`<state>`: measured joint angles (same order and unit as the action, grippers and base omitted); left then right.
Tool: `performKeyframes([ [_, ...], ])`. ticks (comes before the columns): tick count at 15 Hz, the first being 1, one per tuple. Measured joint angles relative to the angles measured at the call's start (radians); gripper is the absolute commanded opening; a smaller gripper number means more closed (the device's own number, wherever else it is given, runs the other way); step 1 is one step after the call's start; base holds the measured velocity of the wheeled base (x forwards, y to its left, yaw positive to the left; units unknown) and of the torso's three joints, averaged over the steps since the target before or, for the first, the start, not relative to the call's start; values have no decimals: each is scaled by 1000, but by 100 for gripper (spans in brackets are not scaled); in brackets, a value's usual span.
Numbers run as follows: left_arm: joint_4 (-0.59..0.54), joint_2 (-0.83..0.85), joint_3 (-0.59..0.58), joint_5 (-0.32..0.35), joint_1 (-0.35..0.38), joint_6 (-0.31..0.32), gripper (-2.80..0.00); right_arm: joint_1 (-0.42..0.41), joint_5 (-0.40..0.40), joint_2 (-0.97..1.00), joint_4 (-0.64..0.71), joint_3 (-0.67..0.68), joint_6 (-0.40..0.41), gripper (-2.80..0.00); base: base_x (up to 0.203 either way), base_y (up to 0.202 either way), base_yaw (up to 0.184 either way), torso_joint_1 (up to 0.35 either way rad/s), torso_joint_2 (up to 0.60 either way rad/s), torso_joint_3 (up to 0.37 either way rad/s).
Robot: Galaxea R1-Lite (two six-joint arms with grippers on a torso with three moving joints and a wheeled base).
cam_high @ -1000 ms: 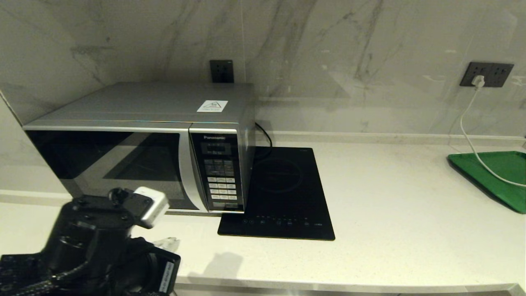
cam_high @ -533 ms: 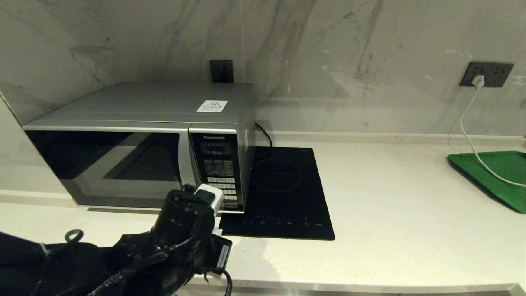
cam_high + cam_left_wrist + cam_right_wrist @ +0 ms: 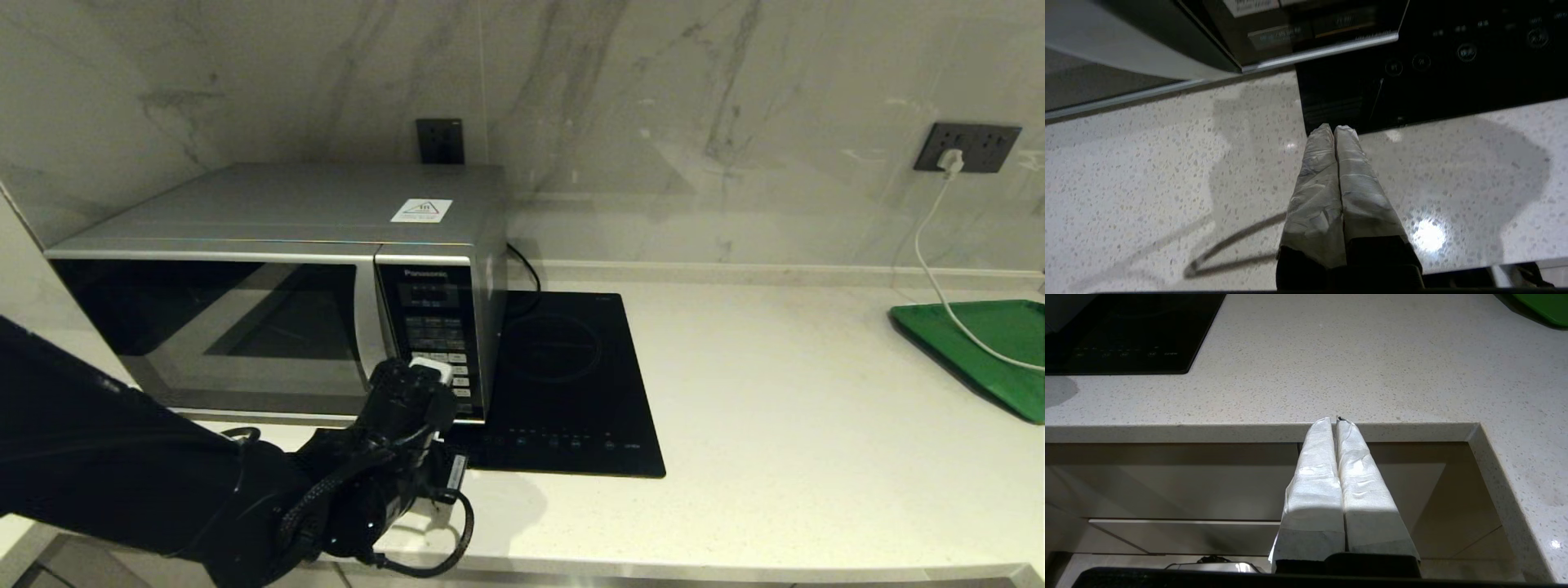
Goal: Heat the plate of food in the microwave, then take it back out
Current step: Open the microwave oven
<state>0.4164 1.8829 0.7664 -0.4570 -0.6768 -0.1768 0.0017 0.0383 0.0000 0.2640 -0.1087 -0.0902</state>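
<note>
The silver-grey microwave (image 3: 269, 245) stands at the back left of the counter with its dark glass door closed. My left arm (image 3: 392, 441) reaches in front of the lower end of its black keypad panel (image 3: 437, 343). My left gripper (image 3: 1334, 130) is shut and empty, its taped fingers pointing down at the counter by the front left corner of the hob (image 3: 1433, 81), just below the microwave's bottom edge (image 3: 1306, 36). My right gripper (image 3: 1335, 421) is shut and empty, parked above the counter's front edge. The plate of food is out of view.
A flat black induction hob (image 3: 563, 384) lies right beside the microwave. A green tray (image 3: 988, 347) sits at the far right, with a white cable (image 3: 939, 269) running over it from a wall socket. Pale speckled counter (image 3: 775, 425) stretches between the hob and the tray.
My left arm has swung to the right and forward, from in front of the microwave door to the lower end of the keypad panel. The microwave door stays closed.
</note>
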Motion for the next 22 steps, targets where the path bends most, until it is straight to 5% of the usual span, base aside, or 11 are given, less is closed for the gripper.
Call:
performKeyframes([
  [22,164,174,100,13,6,30,-280,0,0,0,0,0,0,-280,0,0,0,0,0,0],
])
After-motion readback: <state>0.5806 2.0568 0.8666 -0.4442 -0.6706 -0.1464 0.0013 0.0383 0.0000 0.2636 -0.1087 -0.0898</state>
